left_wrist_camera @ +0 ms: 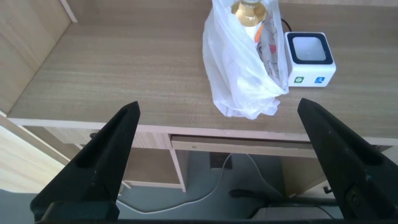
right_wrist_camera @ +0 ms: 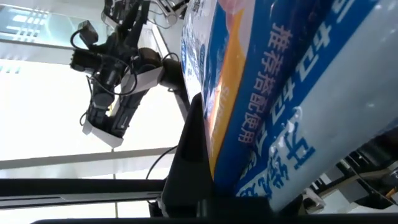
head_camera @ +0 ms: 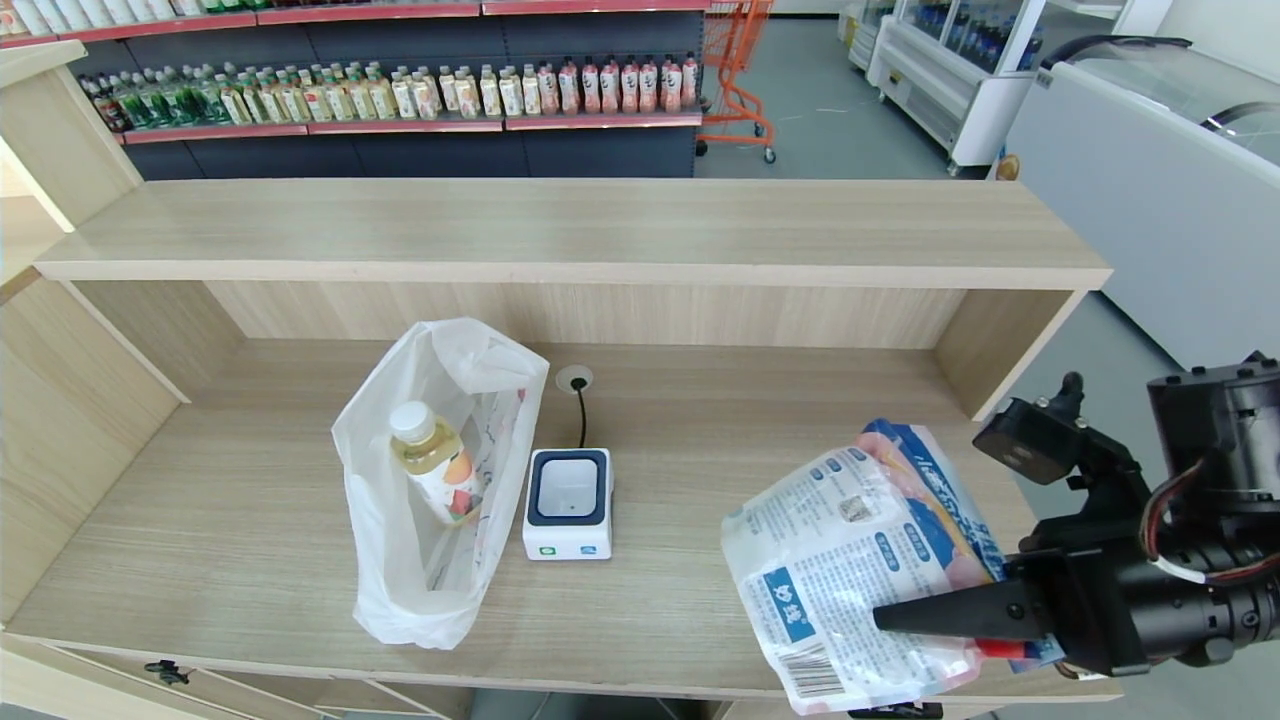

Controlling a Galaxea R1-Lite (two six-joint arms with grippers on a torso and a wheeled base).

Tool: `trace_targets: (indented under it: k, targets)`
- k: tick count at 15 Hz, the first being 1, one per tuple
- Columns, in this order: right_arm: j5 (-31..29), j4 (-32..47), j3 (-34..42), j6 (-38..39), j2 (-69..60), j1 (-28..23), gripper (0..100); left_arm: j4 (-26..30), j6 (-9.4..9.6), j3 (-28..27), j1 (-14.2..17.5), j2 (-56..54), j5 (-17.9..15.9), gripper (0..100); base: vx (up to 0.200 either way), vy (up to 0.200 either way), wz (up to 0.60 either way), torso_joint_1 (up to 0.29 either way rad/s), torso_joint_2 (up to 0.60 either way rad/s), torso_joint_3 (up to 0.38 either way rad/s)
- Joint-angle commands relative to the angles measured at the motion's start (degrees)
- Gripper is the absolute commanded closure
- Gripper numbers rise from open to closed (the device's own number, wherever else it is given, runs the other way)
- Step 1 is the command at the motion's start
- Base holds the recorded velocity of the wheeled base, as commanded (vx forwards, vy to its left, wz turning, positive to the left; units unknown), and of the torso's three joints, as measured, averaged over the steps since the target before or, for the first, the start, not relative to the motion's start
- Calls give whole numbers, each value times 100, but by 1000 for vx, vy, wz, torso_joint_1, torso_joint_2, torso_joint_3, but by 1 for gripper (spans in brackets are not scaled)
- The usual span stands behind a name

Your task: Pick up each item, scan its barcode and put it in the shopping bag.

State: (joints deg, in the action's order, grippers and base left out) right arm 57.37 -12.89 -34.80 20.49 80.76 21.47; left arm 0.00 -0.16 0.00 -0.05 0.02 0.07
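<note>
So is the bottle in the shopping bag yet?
In. The bottle leans inside the shopping bag, cap up, seen through its open mouth.

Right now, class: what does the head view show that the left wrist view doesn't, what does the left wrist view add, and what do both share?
Head view adds: the right gripper shut on a blue-and-white pouch, its barcode visible, and shelves of bottled drinks behind. Left wrist view adds: the left gripper, open, and the drawer front below the counter. Shared: the shopping bag holding a drink bottle, the barcode scanner beside it, the wooden counter.
</note>
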Motion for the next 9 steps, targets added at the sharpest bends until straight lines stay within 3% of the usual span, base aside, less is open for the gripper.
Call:
trace_targets:
  k: [1, 9]
  targets:
    - [2, 5, -26, -1, 10, 68, 100, 0, -2, 0, 5, -2, 1, 0, 0, 0, 0, 0, 0, 0]
    - [-15, 5, -26, -19, 1, 86, 100, 0, -2, 0, -4, -2, 1, 0, 0, 0, 0, 0, 0, 0]
